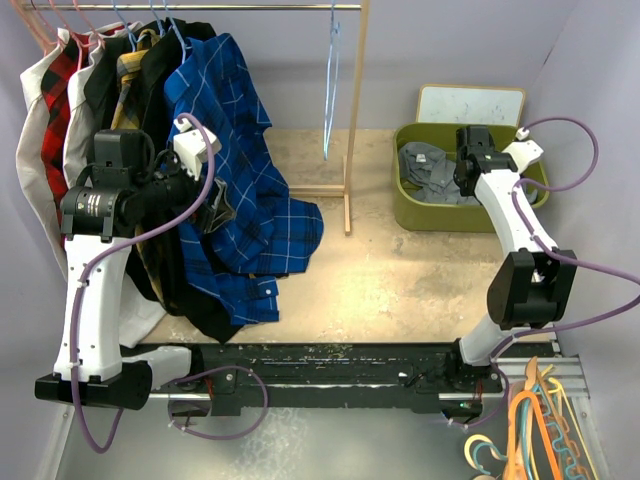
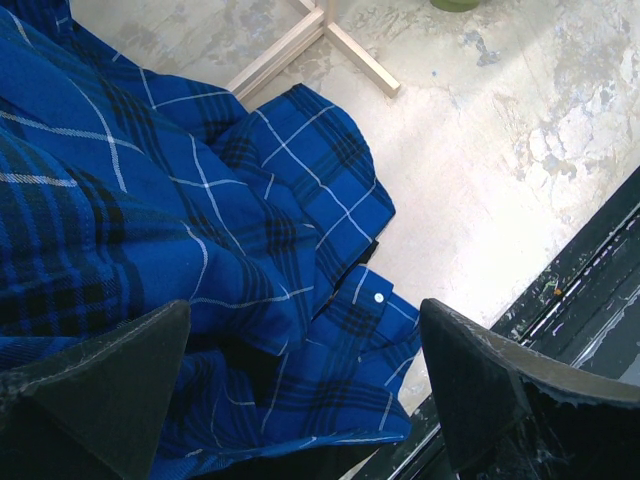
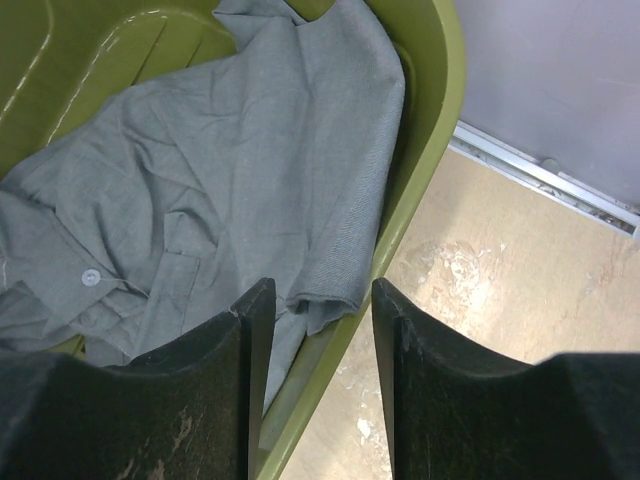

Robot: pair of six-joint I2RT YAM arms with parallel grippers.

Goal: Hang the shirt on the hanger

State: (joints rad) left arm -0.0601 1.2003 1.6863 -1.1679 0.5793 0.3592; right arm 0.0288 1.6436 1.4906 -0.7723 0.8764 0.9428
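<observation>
The light-grey shirt (image 1: 432, 170) lies crumpled in an olive-green bin (image 1: 410, 215) at the right. In the right wrist view the shirt (image 3: 200, 170) fills the bin (image 3: 440, 100), and one hem hangs at the rim. My right gripper (image 1: 468, 165) is over the bin. Its jaws (image 3: 320, 330) are open, straddling the hem and the rim without closing on them. The light-blue wire hanger (image 1: 331, 90) hangs from the rack's rail, left of the post. My left gripper (image 1: 218, 208) is wide open (image 2: 305, 390) and empty beside the hanging blue checked shirt.
The blue checked shirt (image 1: 240, 170) (image 2: 200, 200), a yellow-and-black plaid shirt (image 1: 135, 70) and other garments hang at the left of the rack. The wooden rack post (image 1: 352, 130) stands mid-table. A white board (image 1: 470, 105) is behind the bin. Orange hangers (image 1: 540, 420) lie at the bottom right.
</observation>
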